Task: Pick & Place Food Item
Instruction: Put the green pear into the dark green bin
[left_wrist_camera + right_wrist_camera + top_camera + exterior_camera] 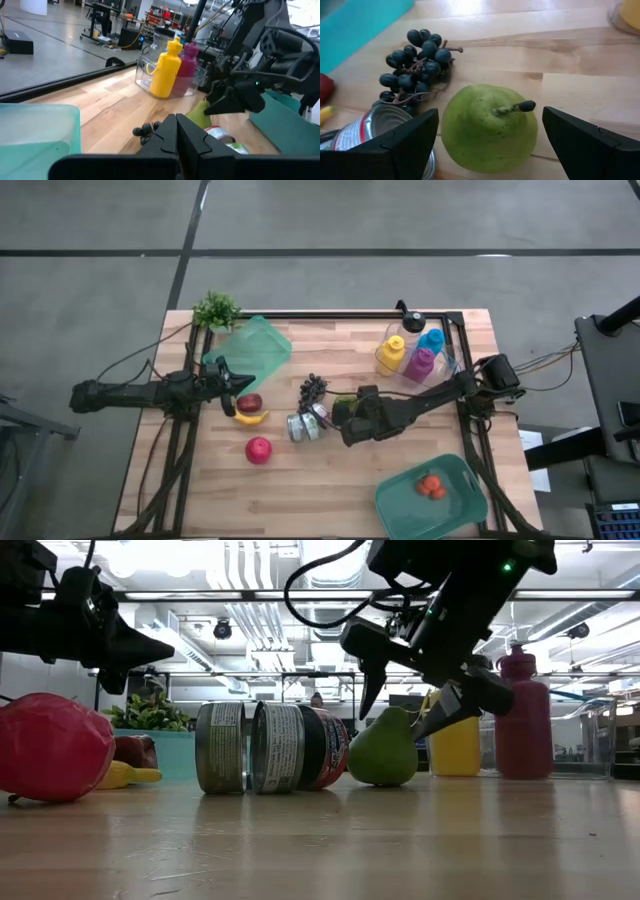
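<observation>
A green pear [487, 131] stands on its base on the wooden table, stem up, and also shows in the low view [383, 750]. My right gripper [489, 116] is open and slants down over it, one finger on either side, touching nothing. The low view shows the right gripper [405, 705] with its fingertips still above the pear's shoulders. Dark grapes [415, 62] and three tin cans [250, 747] lie just left of the pear. My left gripper [177, 127] is shut and empty, hanging level at the table's left by the banana [250, 418].
A red apple [258, 449] and a dark red fruit [249, 402] lie at the left. A teal tray [462, 505] holding small red items sits near right; another teal tray [262, 345] lies far left. Bottles [410, 355] stand in a clear bin, with a plant [216, 310] at the far edge.
</observation>
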Robot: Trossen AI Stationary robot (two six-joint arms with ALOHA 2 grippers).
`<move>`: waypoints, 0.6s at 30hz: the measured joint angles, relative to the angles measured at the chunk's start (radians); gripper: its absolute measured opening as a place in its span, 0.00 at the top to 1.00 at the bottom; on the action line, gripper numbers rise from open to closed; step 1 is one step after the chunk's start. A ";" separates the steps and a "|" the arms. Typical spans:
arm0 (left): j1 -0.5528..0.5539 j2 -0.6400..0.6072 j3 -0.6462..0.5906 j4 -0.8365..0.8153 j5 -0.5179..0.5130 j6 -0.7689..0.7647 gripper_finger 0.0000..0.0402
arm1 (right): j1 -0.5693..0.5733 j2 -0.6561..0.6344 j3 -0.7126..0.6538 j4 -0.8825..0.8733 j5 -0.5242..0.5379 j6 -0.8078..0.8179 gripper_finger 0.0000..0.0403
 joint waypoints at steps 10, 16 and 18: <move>0.000 0.010 0.000 0.001 -0.001 0.000 1.00 | 0.000 0.037 -0.007 0.058 -0.016 -0.002 0.12; 0.000 0.014 0.000 0.001 -0.001 0.000 1.00 | 0.000 0.046 -0.016 0.083 -0.019 -0.004 0.12; 0.000 0.014 0.000 0.000 -0.002 0.000 1.00 | 0.000 0.046 -0.016 0.084 -0.022 -0.006 0.12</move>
